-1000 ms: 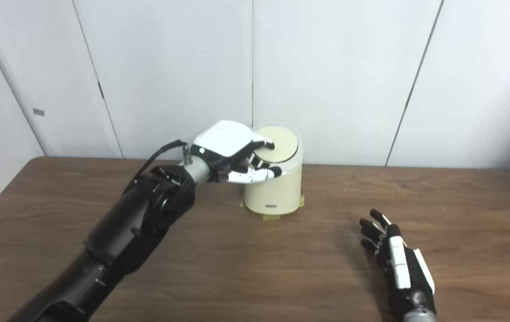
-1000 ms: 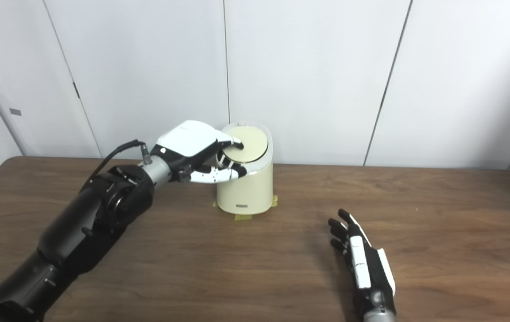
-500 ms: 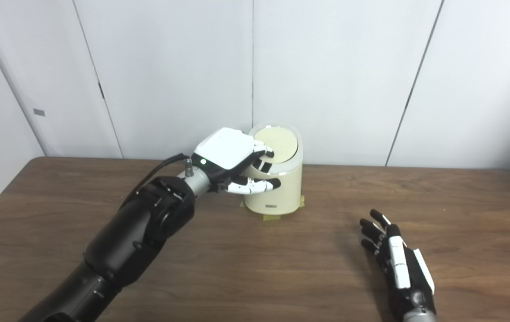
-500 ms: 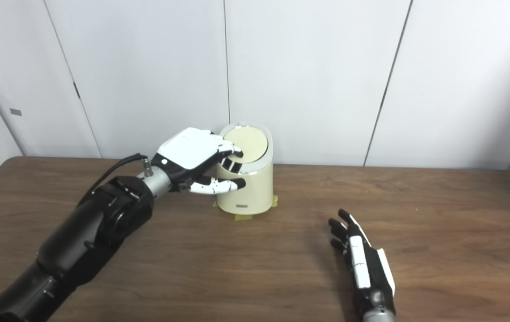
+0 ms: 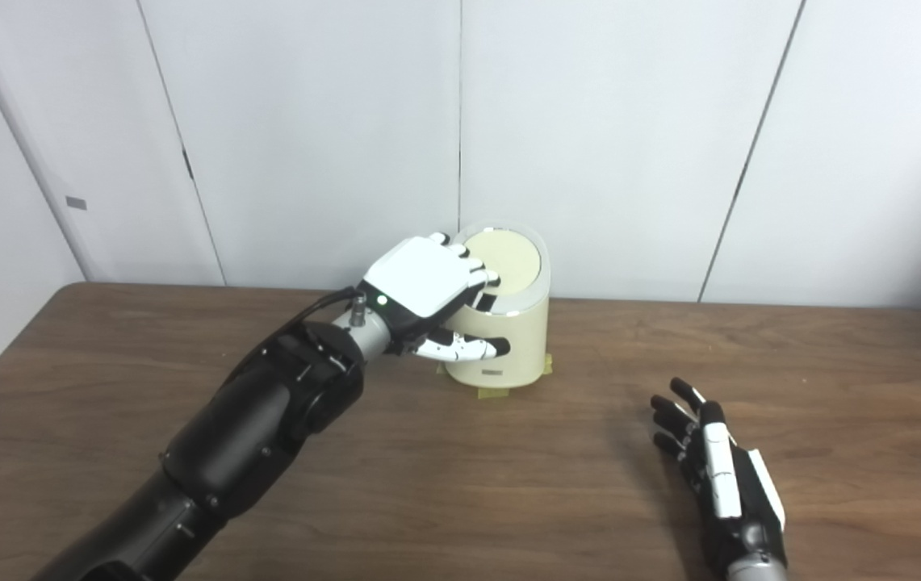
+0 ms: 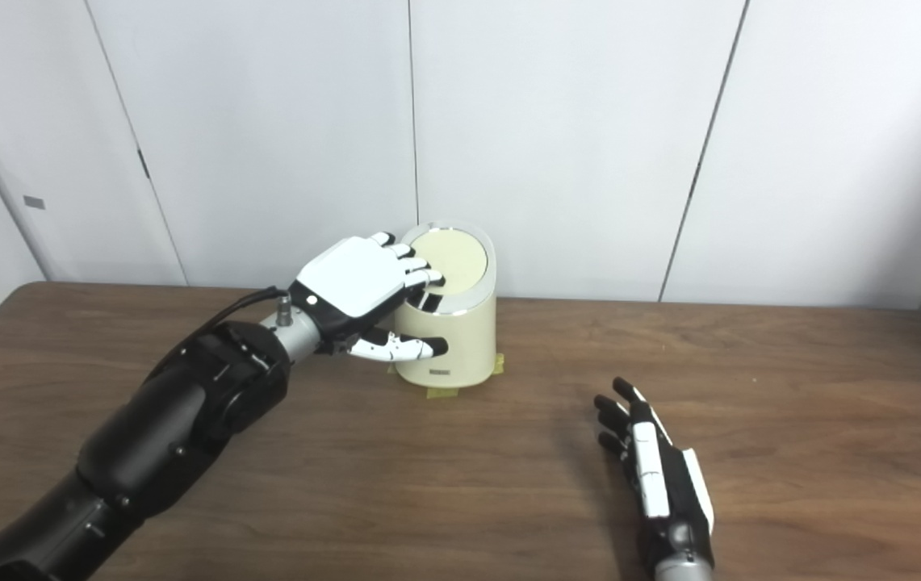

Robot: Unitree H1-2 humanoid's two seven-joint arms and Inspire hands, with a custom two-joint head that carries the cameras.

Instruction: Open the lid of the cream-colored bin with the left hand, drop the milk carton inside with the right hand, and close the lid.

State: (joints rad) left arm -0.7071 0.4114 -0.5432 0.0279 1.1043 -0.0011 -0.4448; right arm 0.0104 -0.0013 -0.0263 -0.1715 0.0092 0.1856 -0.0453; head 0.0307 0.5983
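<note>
The cream-colored bin (image 5: pixel 508 343) stands at the table's far edge, against the wall. Its round lid (image 5: pixel 508 260) lies down, closed in its pale rim. My left hand (image 5: pixel 428 286) hovers over the lid's left side with fingers spread; its fingertips (image 5: pixel 486 278) rest on or just above the lid, and the thumb reaches across the bin's front. It holds nothing. My right hand (image 5: pixel 710 452) hovers on edge, partly open, above the table at the lower right, empty. No milk carton is in view.
Yellow tape tabs (image 5: pixel 492 394) mark the bin's base on the brown wooden table (image 5: pixel 460 484). White wall panels (image 5: pixel 605 121) rise directly behind the bin.
The left hand has lowered and flattened over the lid, and the lid has dropped from slightly raised to flat. The view shifted a little. The right hand has not moved.
</note>
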